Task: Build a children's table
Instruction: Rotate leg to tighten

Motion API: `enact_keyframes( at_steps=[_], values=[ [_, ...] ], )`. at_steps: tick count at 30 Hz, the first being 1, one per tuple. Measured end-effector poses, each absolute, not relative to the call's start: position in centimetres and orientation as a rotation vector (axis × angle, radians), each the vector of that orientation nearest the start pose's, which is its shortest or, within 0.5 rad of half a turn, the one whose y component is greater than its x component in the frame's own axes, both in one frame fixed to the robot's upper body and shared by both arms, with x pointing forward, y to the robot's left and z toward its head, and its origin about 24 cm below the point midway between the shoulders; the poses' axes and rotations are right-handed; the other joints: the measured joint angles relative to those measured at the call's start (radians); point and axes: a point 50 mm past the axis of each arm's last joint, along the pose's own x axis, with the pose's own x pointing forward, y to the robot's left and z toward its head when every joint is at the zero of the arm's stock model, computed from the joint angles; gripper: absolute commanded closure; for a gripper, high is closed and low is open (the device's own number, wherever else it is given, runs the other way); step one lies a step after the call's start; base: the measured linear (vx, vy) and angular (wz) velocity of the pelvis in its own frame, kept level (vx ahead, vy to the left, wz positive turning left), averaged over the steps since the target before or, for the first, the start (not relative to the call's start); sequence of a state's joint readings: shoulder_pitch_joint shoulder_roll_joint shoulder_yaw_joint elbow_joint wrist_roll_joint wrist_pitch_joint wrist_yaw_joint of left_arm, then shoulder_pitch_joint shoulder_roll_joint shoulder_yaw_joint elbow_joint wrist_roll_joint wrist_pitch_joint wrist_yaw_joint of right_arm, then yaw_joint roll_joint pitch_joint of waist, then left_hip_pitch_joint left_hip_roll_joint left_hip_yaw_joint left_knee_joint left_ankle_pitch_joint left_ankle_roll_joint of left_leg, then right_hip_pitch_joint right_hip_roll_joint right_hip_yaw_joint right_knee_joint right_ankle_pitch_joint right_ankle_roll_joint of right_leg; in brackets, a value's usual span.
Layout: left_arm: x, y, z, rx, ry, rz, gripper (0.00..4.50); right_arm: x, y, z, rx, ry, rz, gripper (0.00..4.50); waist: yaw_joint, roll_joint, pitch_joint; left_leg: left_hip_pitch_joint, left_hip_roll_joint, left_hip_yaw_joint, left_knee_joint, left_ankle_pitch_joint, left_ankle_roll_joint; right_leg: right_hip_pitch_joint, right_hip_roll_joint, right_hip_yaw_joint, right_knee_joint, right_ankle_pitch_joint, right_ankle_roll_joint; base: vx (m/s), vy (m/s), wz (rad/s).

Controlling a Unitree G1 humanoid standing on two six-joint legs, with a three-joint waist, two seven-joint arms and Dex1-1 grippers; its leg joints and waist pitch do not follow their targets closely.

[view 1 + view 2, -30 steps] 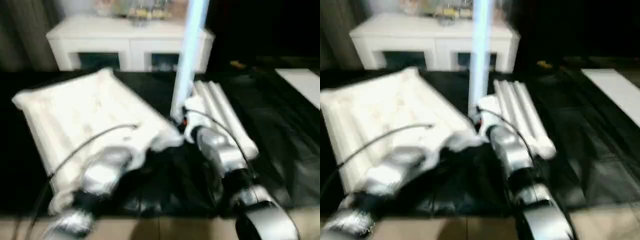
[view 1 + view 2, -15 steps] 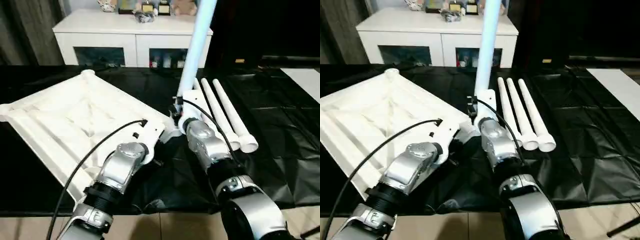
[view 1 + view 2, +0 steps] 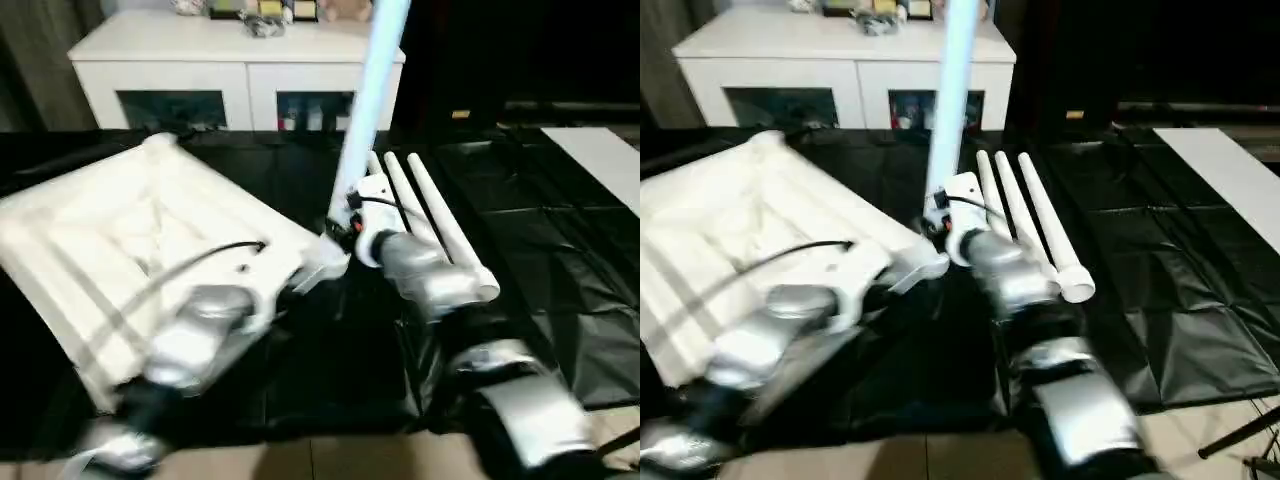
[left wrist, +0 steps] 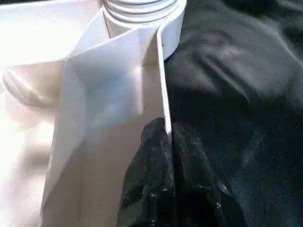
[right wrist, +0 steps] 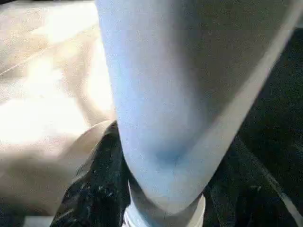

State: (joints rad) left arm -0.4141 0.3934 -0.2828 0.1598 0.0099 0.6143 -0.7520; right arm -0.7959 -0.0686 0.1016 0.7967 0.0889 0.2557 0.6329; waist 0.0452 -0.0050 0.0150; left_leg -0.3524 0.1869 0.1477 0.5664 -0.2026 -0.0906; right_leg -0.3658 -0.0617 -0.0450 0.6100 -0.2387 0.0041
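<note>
Left fingers (image 4: 168, 142): pinched shut on tabletop (image 3: 120, 240) thin edge rib, just short of corner socket (image 4: 142, 14).
Right fingers (image 5: 158, 189): part open, clamped round upright leg (image 3: 368, 90) near its base.
Tabletop: underside up, on black sheet (image 3: 560, 260).
Spare legs (image 3: 435, 225): three, lying side by side just beyond right fingers.

The upright leg (image 3: 365, 110) runs out past the top edge of both eye views, so its upper end is unseen. Its foot is in view just left of the right gripper's (image 5: 156, 198) wrist housing. The tabletop (image 3: 130, 250) is cut off at the left edge, its near rim covered by the blurred left forearm (image 3: 185, 345). Small items (image 3: 265, 10) on the cabinet (image 3: 235, 60) are too blurred to identify.
</note>
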Motion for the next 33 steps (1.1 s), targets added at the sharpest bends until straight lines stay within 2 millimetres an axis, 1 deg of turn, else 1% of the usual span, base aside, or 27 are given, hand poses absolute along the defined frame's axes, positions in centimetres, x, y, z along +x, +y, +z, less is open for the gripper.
enact_keyframes(
  at_steps=[2,4,6,7,9,11,13,18,21,23,25,26,27,28,31,32,33],
  values=[
    [29.3,15.6,5.2,0.398,0.593,-0.903,4.5,35.9,-7.5,7.8,-0.093,0.331,0.955,2.66,0.0,-0.004,-0.002,0.0,0.003,0.002,0.0,-0.002,0.004,0.0,0.002,0.0,0.0,-0.003,-0.004,0.066,-0.003,-0.02],
    [28.6,16.7,5.4,0.413,0.609,-0.973,4.5,35.3,-7.9,7.9,-0.11,0.343,1.08,2.66,-0.001,-0.006,-0.004,0.001,0.004,0.003,0.0,-0.004,0.006,0.0,0.003,0.0,0.0,-0.006,-0.008,0.028,-0.003,-0.01],
    [28.0,17.4,5.7,0.418,0.628,-1.023,4.5,34.8,-8.1,8.0,-0.134,0.354,1.182,2.66,0.002,-0.007,-0.005,0.002,0.005,0.003,-0.001,-0.005,0.006,0.0,0.003,0.0,0.0,-0.007,-0.009,0.0,0.0,0.0],
    [27.9,17.6,5.7,0.42,0.638,-1.04,4.5,34.6,-8.2,8.0,-0.141,0.36,1.225,2.66,0.007,-0.007,-0.005,0.003,0.005,0.004,0.0,-0.005,0.006,0.0,0.003,0.0,0.0,-0.007,-0.009,0.0,0.0,0.0],
    [27.7,17.8,5.8,0.42,0.648,-1.063,4.5,34.2,-8.5,8.0,-0.153,0.369,1.273,2.66,0.016,-0.007,-0.005,0.004,0.005,0.004,0.0,-0.005,0.006,0.0,0.003,0.0,0.0,-0.007,-0.009,0.0,0.0,0.0],
    [27.5,18.0,5.8,0.414,0.66,-1.086,4.5,33.9,-8.7,7.9,-0.161,0.378,1.314,2.66,0.02,-0.007,-0.004,0.005,0.005,0.004,0.002,-0.007,0.0,0.001,0.003,0.0,0.001,-0.007,-0.009,0.0,0.0,0.0],
    [27.4,18.0,5.7,0.411,0.667,-1.103,4.5,33.6,-8.9,7.8,-0.164,0.384,1.339,2.66,0.021,-0.006,-0.004,0.005,0.005,0.006,0.003,-0.006,-0.001,0.002,0.001,0.001,0.002,-0.007,-0.009,0.0,0.0,0.0],
    [27.3,18.1,5.5,0.417,0.67,-1.106,4.5,33.6,-8.7,7.6,-0.16,0.383,1.328,2.66,0.021,-0.008,-0.004,0.005,0.005,0.008,0.004,-0.005,-0.002,0.002,0.001,0.003,0.005,-0.006,-0.009,0.0,0.0,0.0],
    [27.4,18.4,5.4,0.412,0.678,-1.087,4.5,33.6,-8.2,7.3,-0.146,0.374,1.292,2.66,0.017,-0.009,-0.006,0.008,0.006,0.008,0.003,-0.004,-0.004,0.004,0.002,0.003,0.006,-0.006,-0.009,0.0,0.0,0.0],
    [27.6,18.4,5.2,0.403,0.679,-1.059,4.5,33.7,-7.8,6.9,-0.125,0.367,1.229,2.66,0.013,-0.01,-0.006,0.015,0.006,0.008,0.002,-0.003,-0.004,0.009,0.002,0.004,0.007,-0.006,-0.009,0.0,0.0,0.0],
    [28.1,18.1,4.9,0.399,0.674,-1.012,4.5,34.0,-7.2,6.5,-0.081,0.353,1.121,2.67,0.009,-0.011,-0.004,0.024,0.006,0.008,0.0,-0.003,-0.005,0.015,0.002,0.004,0.006,-0.006,-0.008,0.0,0.0,0.0],
    [28.3,17.9,4.7,0.396,0.671,-0.983,4.5,34.2,-6.9,6.3,-0.065,0.348,1.061,2.67,0.007,-0.011,-0.003,0.029,0.006,0.008,-0.001,-0.004,-0.005,0.014,0.002,0.005,0.006,-0.01,-0.002,-0.054,-0.004,-0.04],
    [28.6,17.5,4.5,0.381,0.666,-0.937,4.5,34.5,-6.5,6.0,-0.04,0.348,0.972,2.67,0.002,-0.01,-0.002,0.034,0.006,0.008,-0.002,-0.004,-0.005,0.016,0.002,0.005,0.003,-0.012,0.001,-0.059,0.007,-0.12],
    [29.0,16.9,4.3,0.36,0.662,-0.891,4.5,34.9,-6.4,5.9,-0.022,0.346,0.881,2.67,-0.003,-0.01,-0.002,0.036,0.005,0.006,-0.002,-0.004,-0.005,0.016,0.002,0.004,0.002,-0.012,0.002,-0.08,0.016,-0.18],
    [29.4,15.6,4.0,0.317,0.655,-0.832,4.5,35.5,-6.1,5.8,0.002,0.353,0.748,2.67,-0.012,-0.011,-0.001,0.036,0.003,0.003,-0.002,-0.004,-0.005,0.014,0.002,0.004,-0.002,-0.012,0.002,0.0,0.0,0.0],
    [29.5,15.0,3.9,0.299,0.651,-0.817,4.5,35.7,-6.0,5.8,0.014,0.352,0.705,2.67,-0.012,-0.011,-0.001,0.036,0.003,0.003,-0.002,-0.004,-0.005,0.014,0.002,0.004,-0.002,-0.012,0.002,0.0,0.0,0.0],
    [29.7,14.2,3.6,0.274,0.648,-0.783,4.5,36.0,-5.6,5.7,0.044,0.357,0.626,2.67,-0.012,-0.011,-0.001,0.037,0.003,0.003,-0.002,-0.004,-0.005,0.015,0.002,0.004,-0.002,-0.012,0.002,0.0,0.0,0.0]
  ],
)
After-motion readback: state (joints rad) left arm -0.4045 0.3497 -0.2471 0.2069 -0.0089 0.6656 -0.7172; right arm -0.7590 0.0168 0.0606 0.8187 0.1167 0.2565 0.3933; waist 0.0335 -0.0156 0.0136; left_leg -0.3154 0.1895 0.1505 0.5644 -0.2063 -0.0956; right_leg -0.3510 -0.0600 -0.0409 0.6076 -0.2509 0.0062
